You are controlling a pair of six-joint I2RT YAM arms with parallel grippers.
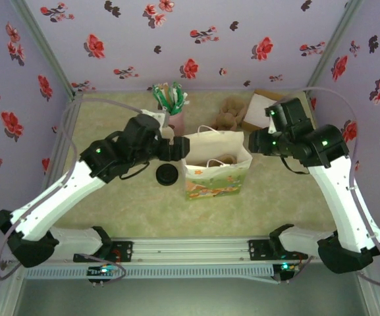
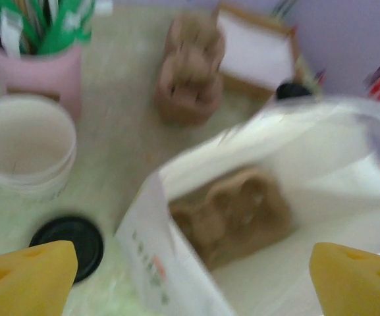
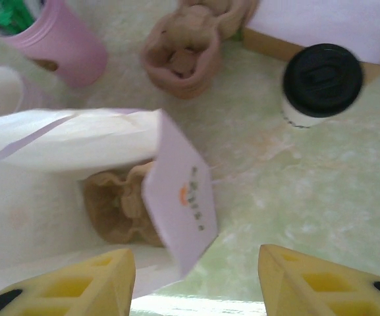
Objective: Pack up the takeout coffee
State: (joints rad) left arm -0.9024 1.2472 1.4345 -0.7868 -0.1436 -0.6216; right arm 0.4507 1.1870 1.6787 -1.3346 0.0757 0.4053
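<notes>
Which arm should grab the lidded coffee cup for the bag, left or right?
Right. The takeout coffee stands to the right of the bag, just ahead of the right gripper, whose fingers are apart and empty. The left gripper is at the bag's opposite side.

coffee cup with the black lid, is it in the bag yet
No, the coffee cup stands on the table outside the bag.

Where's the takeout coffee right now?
Right wrist view, upper right: the takeout coffee stands lidded on the table, outside the white paper bag, beside the flat brown box and right of the spare pulp carriers.
</notes>
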